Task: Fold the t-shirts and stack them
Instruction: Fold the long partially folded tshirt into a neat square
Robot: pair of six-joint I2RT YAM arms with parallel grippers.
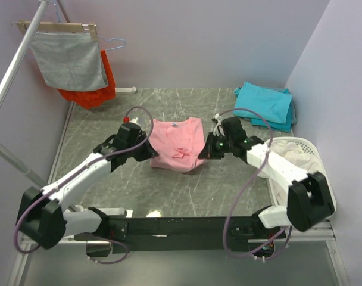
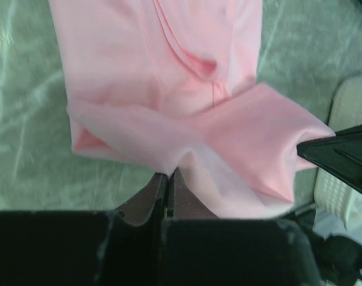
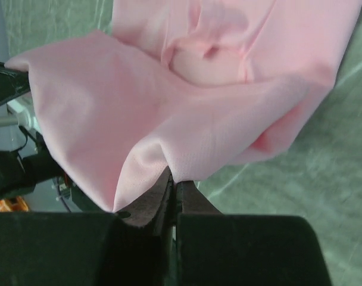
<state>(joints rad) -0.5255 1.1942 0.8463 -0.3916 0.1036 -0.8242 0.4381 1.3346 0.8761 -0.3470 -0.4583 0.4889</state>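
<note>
The light pink t-shirt (image 1: 178, 143) lies mid-table, its near edge lifted and folded. My left gripper (image 1: 151, 152) is shut on its near left corner; in the left wrist view the jaws (image 2: 169, 176) pinch the pink cloth (image 2: 163, 89). My right gripper (image 1: 206, 152) is shut on its near right corner; in the right wrist view the jaws (image 3: 174, 179) pinch the pink cloth (image 3: 187, 89). Folded teal t-shirts (image 1: 265, 104) are stacked at the back right.
A white laundry basket (image 1: 300, 156) with pale cloth stands at the right edge. A grey cloth (image 1: 71, 59) and an orange-red garment (image 1: 94, 89) hang on hangers at the back left. A metal rack pole (image 1: 14, 71) slants along the left.
</note>
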